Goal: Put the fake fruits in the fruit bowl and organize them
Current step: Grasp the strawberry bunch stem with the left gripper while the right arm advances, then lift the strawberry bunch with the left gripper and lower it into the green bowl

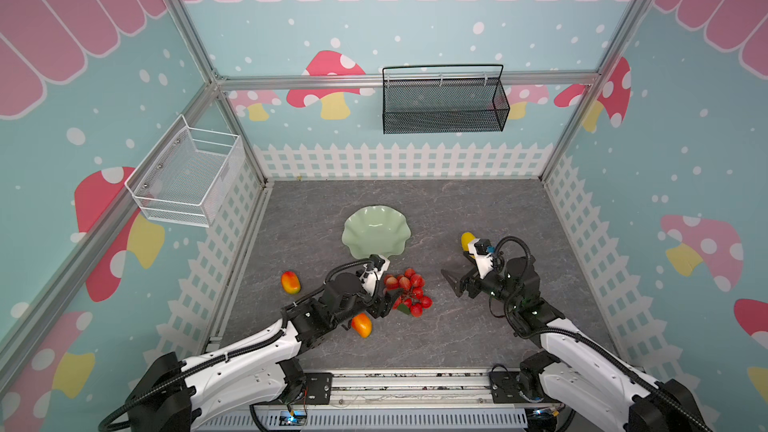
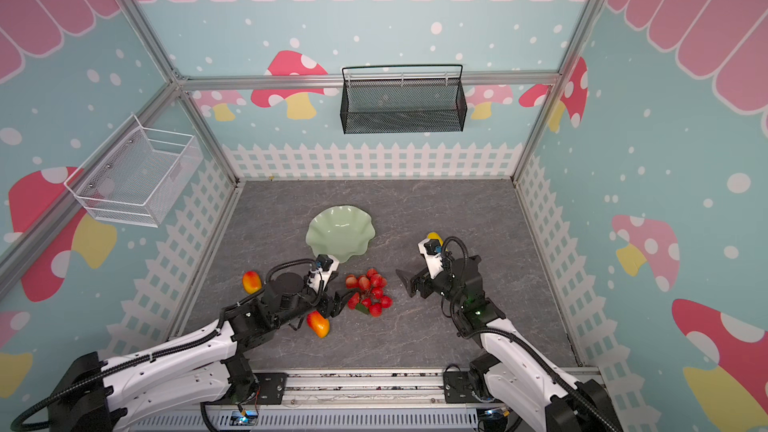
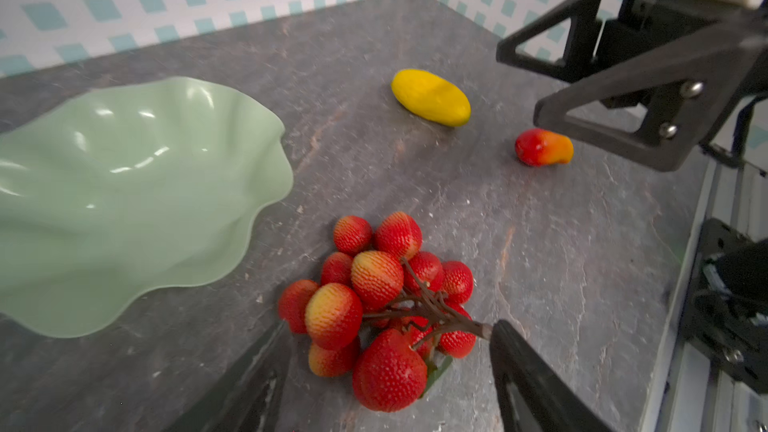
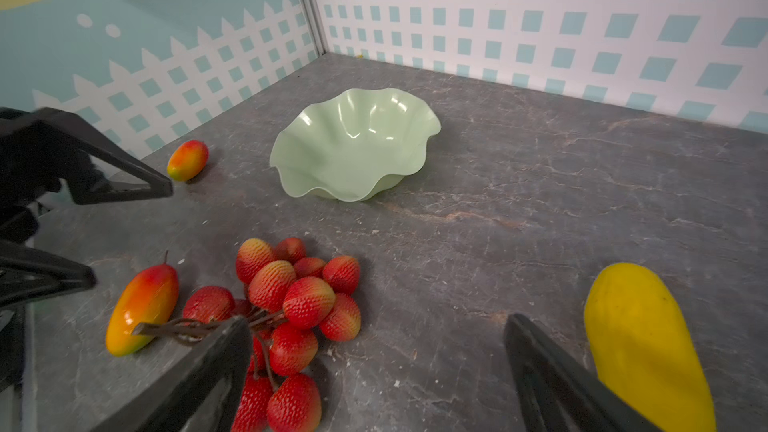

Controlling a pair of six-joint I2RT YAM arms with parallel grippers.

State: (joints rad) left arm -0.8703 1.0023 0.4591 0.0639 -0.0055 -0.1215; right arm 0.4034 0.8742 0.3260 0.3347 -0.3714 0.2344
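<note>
Progress nil: pale mint-green scalloped bowl lies empty; left gripper spread near red berry cluster, right gripper spread, moving.

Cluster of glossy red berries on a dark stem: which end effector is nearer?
Left. The left end effector is close to the red berry cluster; the right end effector hangs beside it, apart.
</note>
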